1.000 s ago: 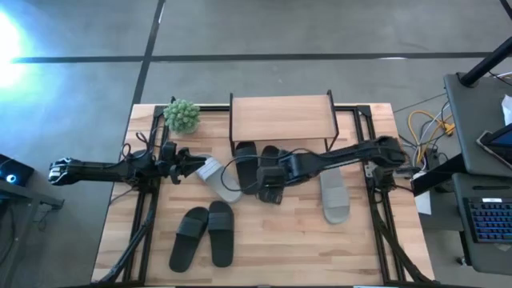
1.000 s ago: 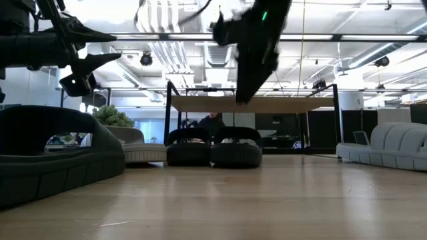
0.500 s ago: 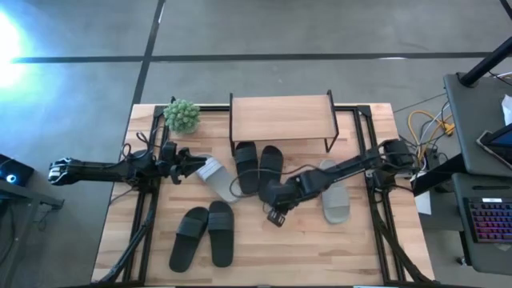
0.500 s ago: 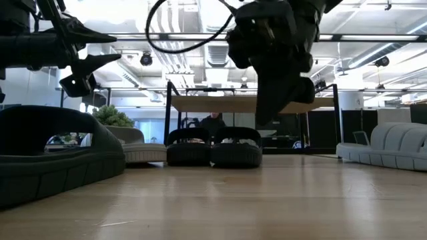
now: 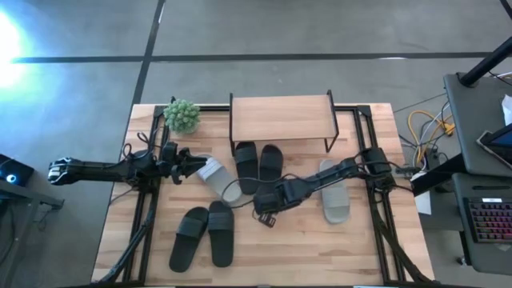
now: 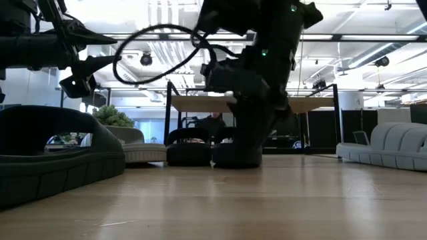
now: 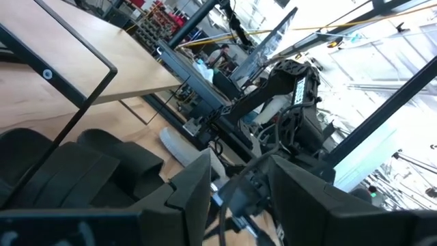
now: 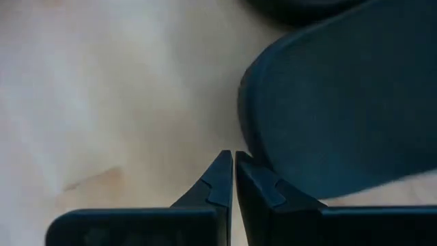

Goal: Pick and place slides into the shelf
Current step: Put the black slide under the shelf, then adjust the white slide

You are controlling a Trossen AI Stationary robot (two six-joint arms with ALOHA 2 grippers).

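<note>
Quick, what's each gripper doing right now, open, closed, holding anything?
Left gripper: open, empty, hovering at the table's left side.
Right gripper: shut, holding nothing, low over the table beside a black slide.

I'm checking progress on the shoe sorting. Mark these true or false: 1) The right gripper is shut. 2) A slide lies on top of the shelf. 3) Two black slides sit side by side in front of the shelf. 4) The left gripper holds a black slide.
1) True: the right gripper is shut, empty.
2) False: the shelf top is bare.
3) True: the black pair sits there.
4) False: the left gripper holds nothing, beside a grey slide.
</note>
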